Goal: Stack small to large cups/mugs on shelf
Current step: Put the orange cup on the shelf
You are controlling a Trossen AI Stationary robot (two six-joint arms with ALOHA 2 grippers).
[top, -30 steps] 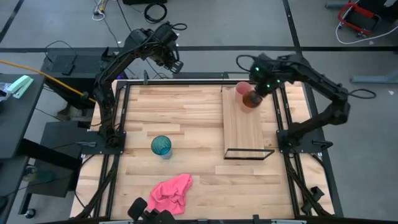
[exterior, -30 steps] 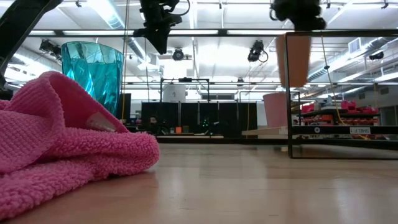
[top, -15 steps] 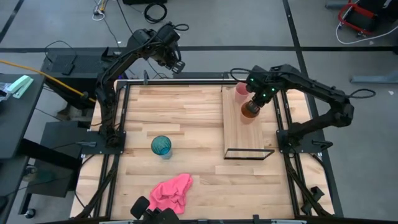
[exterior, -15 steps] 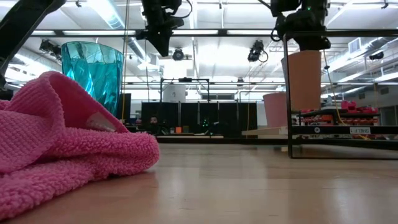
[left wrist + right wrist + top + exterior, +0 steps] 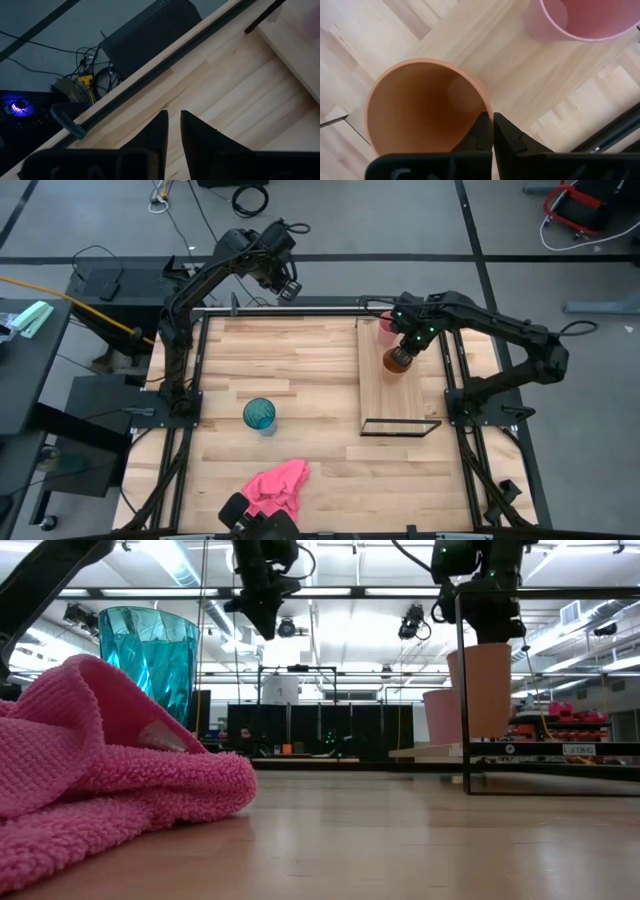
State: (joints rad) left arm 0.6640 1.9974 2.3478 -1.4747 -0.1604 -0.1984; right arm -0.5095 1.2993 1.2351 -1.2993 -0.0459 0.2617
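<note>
The orange cup (image 5: pixel 397 360) is upright over the far part of the pale shelf board (image 5: pixel 398 395), in my right gripper (image 5: pixel 407 343), which is shut on it. The pink cup (image 5: pixel 385 323) stands on its base at the board's far end, just beyond the orange one. The teal cup (image 5: pixel 259 414) stands on the tabletop left of the shelf. My left gripper (image 5: pixel 289 288) hangs high over the table's far edge, its fingers nearly together and empty. My right gripper holds the orange cup by its rim (image 5: pixel 486 113), one finger inside the cup and one outside. The fingers come from above, pointing down. The cup hangs upright, its base (image 5: pixel 480 734) close above the shelf board; I cannot tell whether it touches.
A pink cloth (image 5: pixel 275 488) lies crumpled near the table's near edge. The black wire frame (image 5: pixel 401 427) stands at the shelf's near end. Bare tabletop (image 5: pixel 290 360) lies between the teal cup and the far edge.
My right gripper has gone down and a little toward the table's near edge with the orange cup. The cup stays upright and has come from well above the shelf to just above the board, in front of the pink cup.
</note>
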